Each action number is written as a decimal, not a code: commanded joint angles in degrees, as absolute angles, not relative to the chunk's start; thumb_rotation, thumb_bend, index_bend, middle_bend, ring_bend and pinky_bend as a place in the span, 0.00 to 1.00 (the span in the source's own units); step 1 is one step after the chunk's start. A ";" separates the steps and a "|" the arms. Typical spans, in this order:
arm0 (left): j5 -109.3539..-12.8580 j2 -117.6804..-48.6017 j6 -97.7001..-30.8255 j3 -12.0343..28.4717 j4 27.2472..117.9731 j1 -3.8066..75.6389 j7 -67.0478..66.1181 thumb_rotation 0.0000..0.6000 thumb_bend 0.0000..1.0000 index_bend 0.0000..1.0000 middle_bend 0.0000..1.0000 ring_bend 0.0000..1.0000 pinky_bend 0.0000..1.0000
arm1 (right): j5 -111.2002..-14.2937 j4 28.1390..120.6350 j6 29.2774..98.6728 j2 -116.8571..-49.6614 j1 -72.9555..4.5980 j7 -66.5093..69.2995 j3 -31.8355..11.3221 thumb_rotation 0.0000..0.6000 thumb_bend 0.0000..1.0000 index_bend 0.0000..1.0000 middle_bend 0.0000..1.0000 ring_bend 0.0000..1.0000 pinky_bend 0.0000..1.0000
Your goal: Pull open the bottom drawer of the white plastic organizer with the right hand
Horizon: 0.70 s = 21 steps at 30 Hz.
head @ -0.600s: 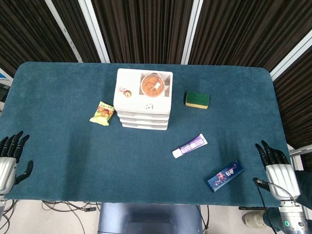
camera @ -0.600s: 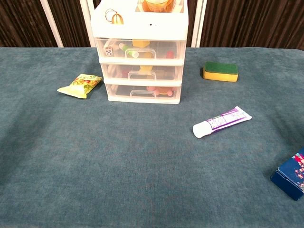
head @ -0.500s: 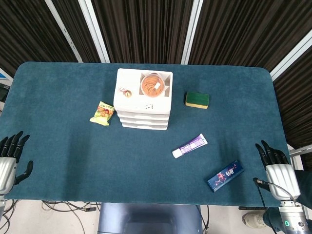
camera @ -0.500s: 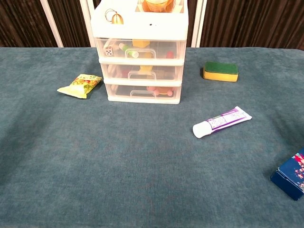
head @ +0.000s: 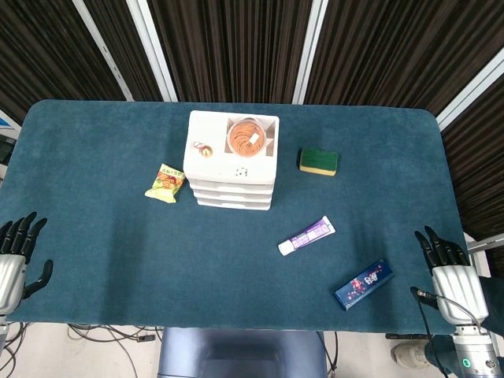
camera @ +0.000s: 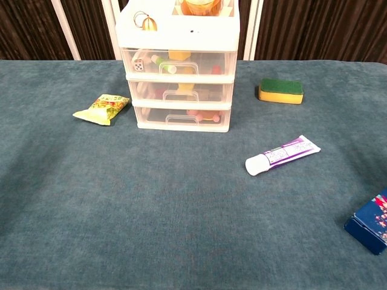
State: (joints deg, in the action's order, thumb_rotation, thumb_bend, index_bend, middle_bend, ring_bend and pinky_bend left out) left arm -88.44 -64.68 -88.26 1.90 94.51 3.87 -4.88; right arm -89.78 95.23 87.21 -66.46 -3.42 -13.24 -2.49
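Note:
The white plastic organizer (head: 231, 161) (camera: 178, 66) stands at the table's middle back with three clear drawers, all pushed in. Its bottom drawer (camera: 181, 116) shows small coloured items behind a clear front with a handle. My right hand (head: 450, 277) lies off the table's near right edge, fingers spread and empty, far from the organizer. At the near left edge my left hand (head: 14, 261) is open too, fingers apart. Neither hand shows in the chest view.
A brown bowl (head: 248, 136) and a small ring sit on the organizer's top. A yellow-green snack packet (head: 165, 183) lies left of it, a green and yellow sponge (head: 318, 161) right. A toothpaste tube (head: 306, 235) and a blue box (head: 364, 283) lie towards my right hand.
Both hands have slipped slightly lower toward the near edge. Nothing on the table has moved.

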 commanded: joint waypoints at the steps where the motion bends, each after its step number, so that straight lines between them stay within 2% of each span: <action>1: -88.46 -64.67 -88.27 1.87 94.48 3.84 -4.86 1.00 0.44 0.03 0.01 0.00 0.00 | -89.85 95.38 87.35 -66.36 -3.36 -13.04 -2.47 1.00 0.11 0.04 0.04 0.16 0.18; 8: -88.55 -64.76 -88.18 1.82 94.42 3.89 -4.97 1.00 0.44 0.03 0.01 0.00 0.00 | -89.83 94.88 86.95 -66.57 -3.65 -11.24 -2.58 1.00 0.11 0.04 0.05 0.17 0.18; 12: -88.45 -64.86 -87.99 1.80 94.54 3.94 -5.03 1.00 0.44 0.03 0.01 0.00 0.00 | -89.90 92.90 85.56 -67.04 -4.59 -5.16 -2.68 1.00 0.12 0.03 0.08 0.23 0.19; 15: -88.54 -64.89 -87.80 1.69 94.69 4.00 -5.12 1.00 0.44 0.03 0.01 0.00 0.00 | -89.27 90.92 82.46 -67.02 -5.86 2.17 -2.37 1.00 0.14 0.04 0.15 0.33 0.34; 16: -88.54 -64.90 -87.83 1.71 94.75 4.00 -5.13 1.00 0.44 0.03 0.01 0.00 0.00 | -89.52 90.51 81.72 -67.09 -6.30 4.74 -2.23 1.00 0.15 0.04 0.21 0.39 0.45; 18: -88.43 -64.90 -87.87 1.79 94.92 3.99 -4.95 1.00 0.44 0.03 0.01 0.00 0.00 | -90.58 90.24 80.29 -67.33 -7.20 10.90 -1.59 1.00 0.17 0.04 0.28 0.47 0.57; 21: -88.15 -64.79 -87.79 1.92 94.90 4.00 -4.66 1.00 0.44 0.03 0.01 0.00 0.00 | -92.16 90.73 77.94 -67.40 -8.56 18.16 -0.42 1.00 0.22 0.04 0.38 0.58 0.69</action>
State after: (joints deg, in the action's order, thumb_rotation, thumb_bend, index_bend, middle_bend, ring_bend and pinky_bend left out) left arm -88.19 -64.81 -87.81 1.89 94.91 4.00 -4.70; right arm -90.51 91.37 81.39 -67.13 -6.51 9.98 -1.74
